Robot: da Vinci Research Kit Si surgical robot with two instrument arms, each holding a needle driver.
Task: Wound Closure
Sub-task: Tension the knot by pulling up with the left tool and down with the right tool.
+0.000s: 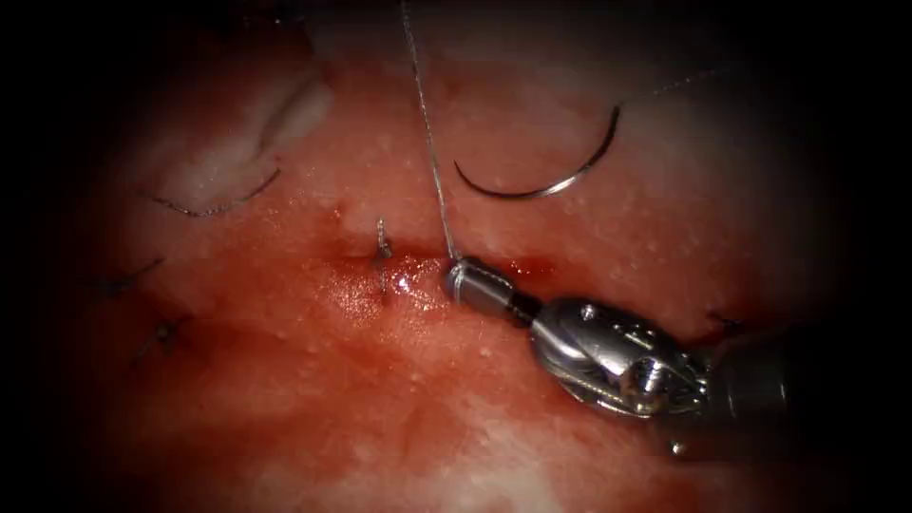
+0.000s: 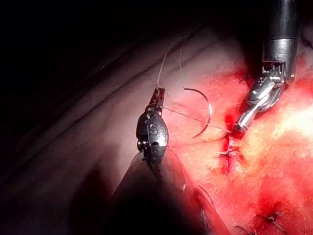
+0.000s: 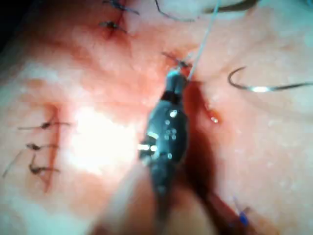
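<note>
The curved needle (image 1: 541, 188) lies loose on the tissue to the right of the cut (image 1: 399, 285), held by neither tool and not in the tissue; I also see the needle (image 2: 205, 115) (image 3: 259, 88) in both wrist views. My right tool (image 1: 456, 277) rests at the cut with its jaws shut and the thread (image 1: 427, 142) wound around them. From there the thread runs taut upward to my left tool (image 2: 159, 91), which is shut on the thread. A short thread tail (image 1: 382, 237) stands up from the stitch at the cut.
Finished stitches (image 1: 166, 332) (image 3: 41, 147) sit along the cut to the left. A loose cut piece of thread (image 1: 214, 204) lies on the pale tissue at upper left. Red fluid (image 1: 361, 294) pools around the cut. The right tool's shaft (image 2: 281, 29) lies well clear of the needle.
</note>
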